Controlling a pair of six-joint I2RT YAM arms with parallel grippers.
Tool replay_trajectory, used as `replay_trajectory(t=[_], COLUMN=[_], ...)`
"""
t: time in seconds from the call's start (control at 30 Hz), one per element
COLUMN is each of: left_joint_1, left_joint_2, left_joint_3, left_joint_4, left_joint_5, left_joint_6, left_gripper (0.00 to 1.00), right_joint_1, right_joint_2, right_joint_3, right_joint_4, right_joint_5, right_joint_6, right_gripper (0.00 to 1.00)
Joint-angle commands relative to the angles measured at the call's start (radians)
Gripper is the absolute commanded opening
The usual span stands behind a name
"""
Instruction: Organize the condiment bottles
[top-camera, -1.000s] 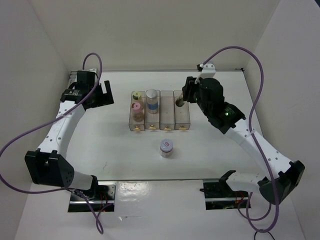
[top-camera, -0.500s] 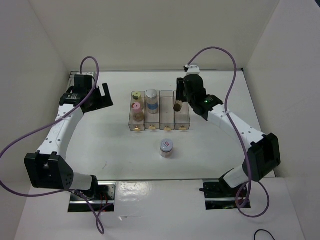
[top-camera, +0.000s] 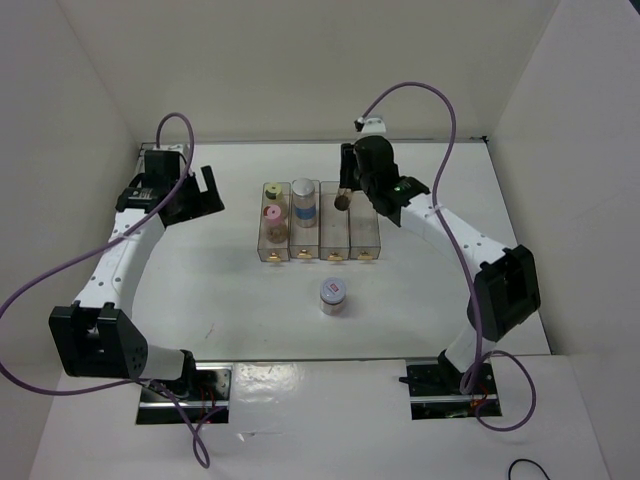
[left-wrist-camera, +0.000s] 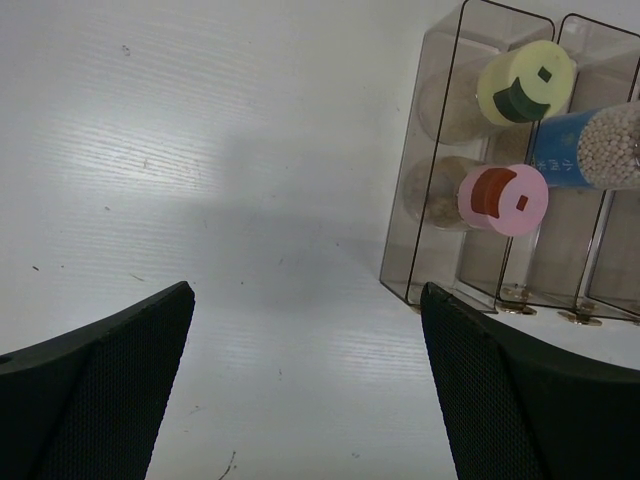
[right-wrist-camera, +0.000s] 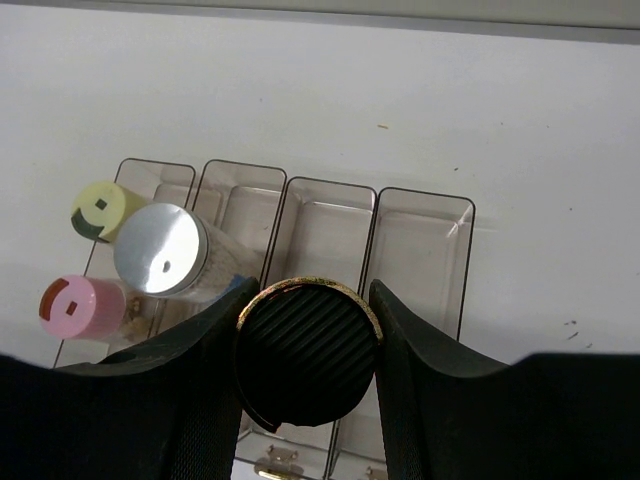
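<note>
Four clear bins stand in a row mid-table. The leftmost holds a yellow-green-lidded jar and a pink-lidded jar; the second holds a silver-lidded jar with a blue label. My right gripper is shut on the dark bottle with the gold band, held above the back of the third bin. A white-lidded jar stands alone on the table in front of the bins. My left gripper hangs open and empty left of the bins, with its fingers wide apart.
White walls close in the table at the back and on both sides. The fourth bin has nothing in it. Purple cables loop above both arms. The arm bases sit at the near edge.
My right arm has swung left and toward the back wall with the dark bottle, from over the fourth bin to over the third. The left arm has barely shifted.
</note>
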Motion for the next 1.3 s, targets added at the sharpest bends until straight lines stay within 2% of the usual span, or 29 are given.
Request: replay_trajectory(t=[0.0,0.8,0.87,1.13,1.27], left_joint_1=[0.012,0.022,0.022,0.022,0.022], left_joint_2=[-0.006,0.050,0.050,0.041,0.041], left_joint_3=[-0.005,0.004,0.004,0.004,-0.005], left_joint_4=[0.047,0.056,0.065,0.065,0.065], left_joint_5=[0.023,0.070,0.070,0.070,0.070], left_joint_6=[0.020,0.039,0.039,0.048,0.048], left_gripper=[1.00,1.00,1.00,1.00,1.00], right_joint_1=[0.018,0.056,0.056,0.075,0.084], right_joint_2=[0.046,0.215,0.226,0.247,0.247], right_joint_3=[0.067,0.070,0.070,0.070,0.038], right_joint_4=[0.090,0.168,0.168,0.159,0.159], right_joint_5=[0.017,0.085,0.076,0.085,0.105], right_joint_6=[-0.014,-0.052,-0.052,-0.032,-0.032], right_gripper=[0.07,0.08,0.15,0.20,0.41])
